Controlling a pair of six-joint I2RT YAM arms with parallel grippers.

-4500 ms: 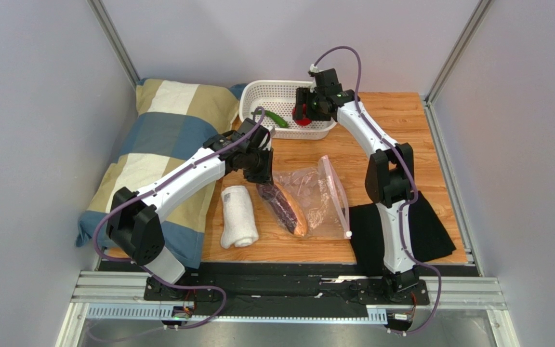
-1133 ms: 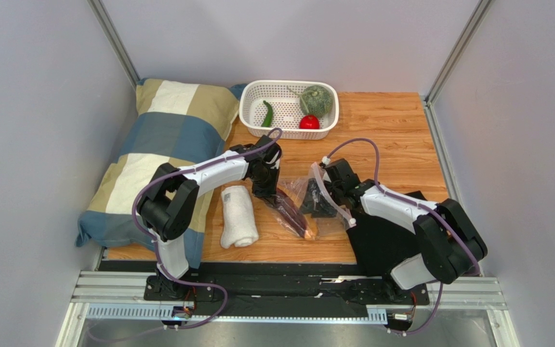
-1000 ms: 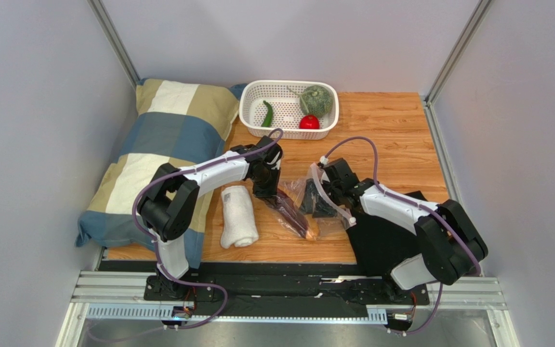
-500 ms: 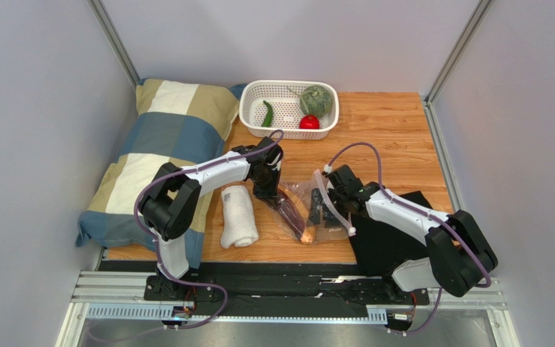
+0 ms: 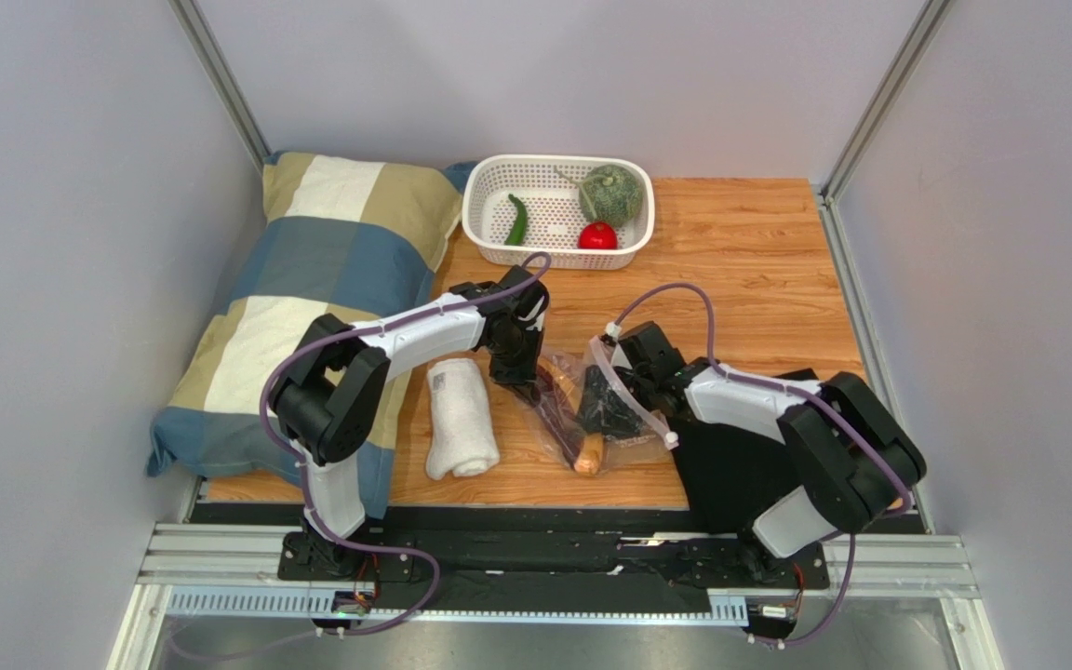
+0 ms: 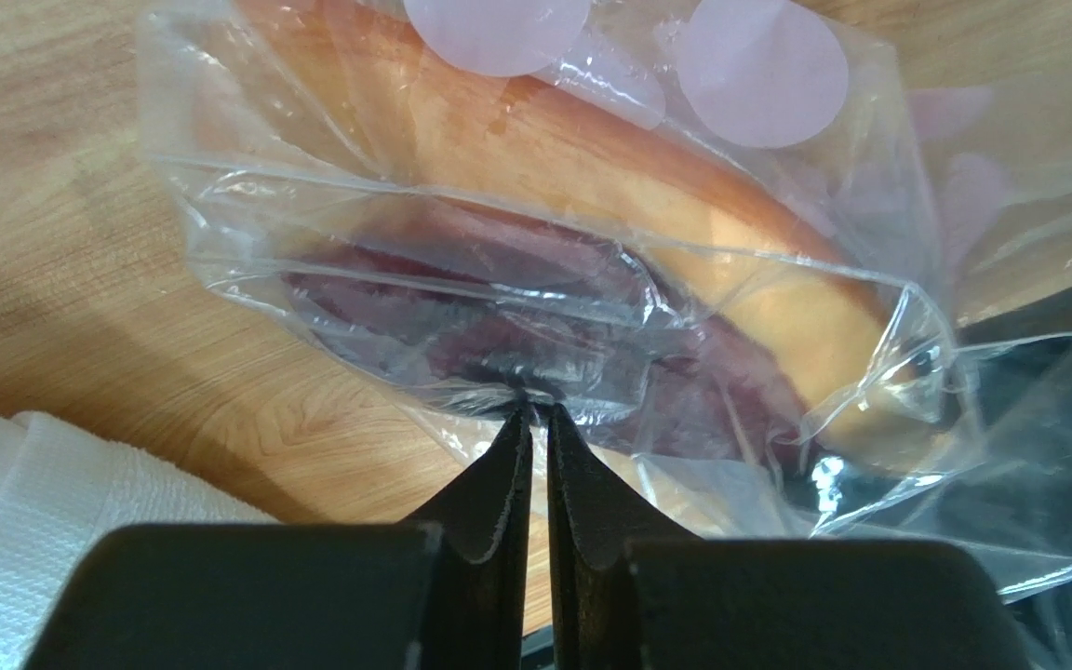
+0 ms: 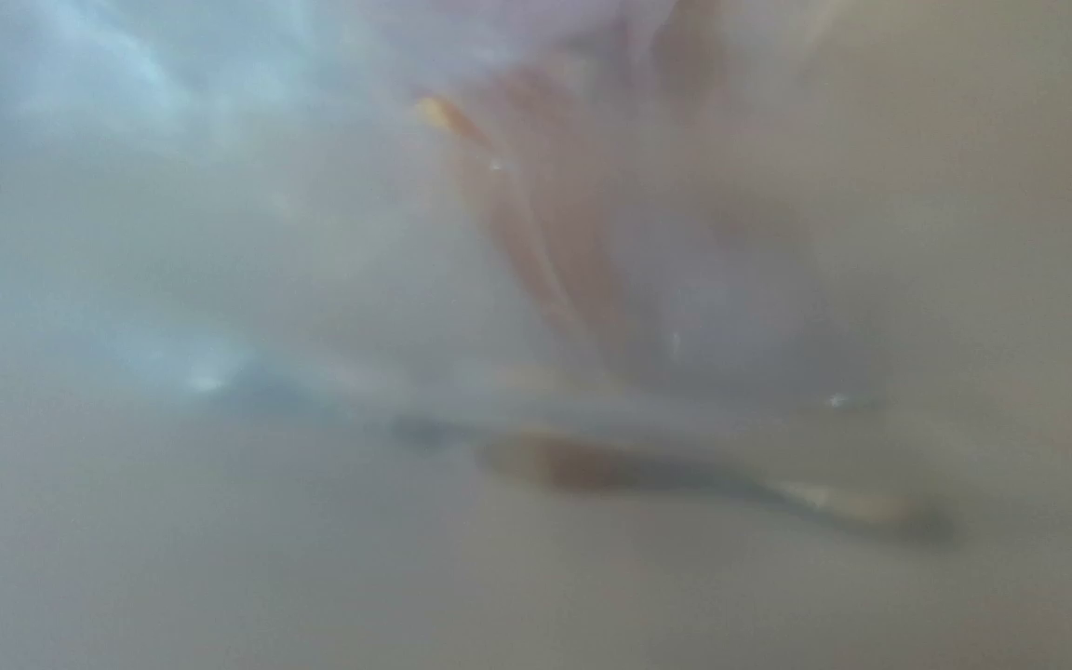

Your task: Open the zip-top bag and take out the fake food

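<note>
A checked pillow [image 5: 290, 286] lies at the left edge, with a rolled white towel [image 5: 459, 416] beside it on the tabletop [image 5: 765, 251]. Just right of the towel, the left tool [image 6: 535, 413] has its fingers together, pinching a fold of the zip-top bag [image 6: 360, 237]. The bag is clear and crinkled, printed with pale dots, and lies near the front edge. The purple piece and the orange piece [image 6: 612, 154] are inside it. The right tool [image 5: 598, 408] sits at the bag's mouth. Plastic fogs its wrist view, so I cannot tell how its fingers stand. At the back, the white basket [image 5: 556, 251] holds the green pepper [image 5: 517, 221], red tomato [image 5: 596, 236] and bumpy green vegetable [image 5: 612, 193].
</note>
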